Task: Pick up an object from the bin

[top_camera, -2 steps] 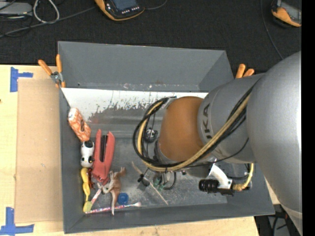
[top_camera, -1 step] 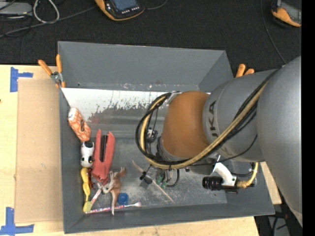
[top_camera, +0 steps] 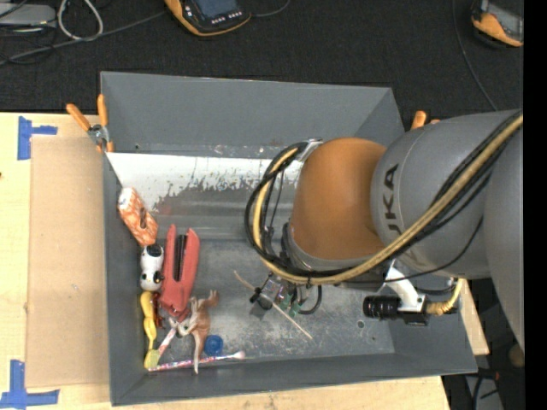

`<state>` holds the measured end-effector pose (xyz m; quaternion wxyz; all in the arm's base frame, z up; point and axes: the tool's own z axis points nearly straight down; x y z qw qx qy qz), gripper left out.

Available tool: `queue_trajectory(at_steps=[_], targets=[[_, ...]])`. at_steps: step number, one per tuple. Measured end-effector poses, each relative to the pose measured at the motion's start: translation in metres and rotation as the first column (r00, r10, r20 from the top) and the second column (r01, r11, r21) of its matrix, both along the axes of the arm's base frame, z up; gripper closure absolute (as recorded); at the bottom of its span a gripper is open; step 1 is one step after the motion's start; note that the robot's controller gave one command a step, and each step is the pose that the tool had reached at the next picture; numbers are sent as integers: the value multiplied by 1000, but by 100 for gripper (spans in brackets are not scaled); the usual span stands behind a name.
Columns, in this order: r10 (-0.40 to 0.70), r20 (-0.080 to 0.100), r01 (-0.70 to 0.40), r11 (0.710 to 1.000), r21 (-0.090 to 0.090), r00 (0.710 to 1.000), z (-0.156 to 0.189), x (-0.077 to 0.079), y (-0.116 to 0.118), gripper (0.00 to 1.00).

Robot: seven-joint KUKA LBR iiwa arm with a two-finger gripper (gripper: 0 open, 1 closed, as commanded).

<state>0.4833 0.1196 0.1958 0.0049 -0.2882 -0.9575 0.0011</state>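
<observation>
Approach step, nothing seen lifted: gripper (top_camera: 267,299) low over the bin (top_camera: 248,109) floor, right at the thin wooden stick (top_camera: 297,328); red clip (top_camera: 179,267) and toy heap (top_camera: 197,319) well left of that stick. Next likely calls for a straight drop and squeeze on that thin, flat target. Can't tell claw open or closed, orange wrist cover (top_camera: 338,195) beyond the stick masks it.

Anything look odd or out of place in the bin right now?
Nothing damaged or spilled. The heap of small things hugs the left wall of the bin; one thin stick lies apart mid-floor, by the gripper.
</observation>
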Motion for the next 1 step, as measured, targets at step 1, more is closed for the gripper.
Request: queue_trajectory(at_steps=[1], targets=[[3, -2, -3, 1000, -1, 1000, 40, 0, 0, 100]])
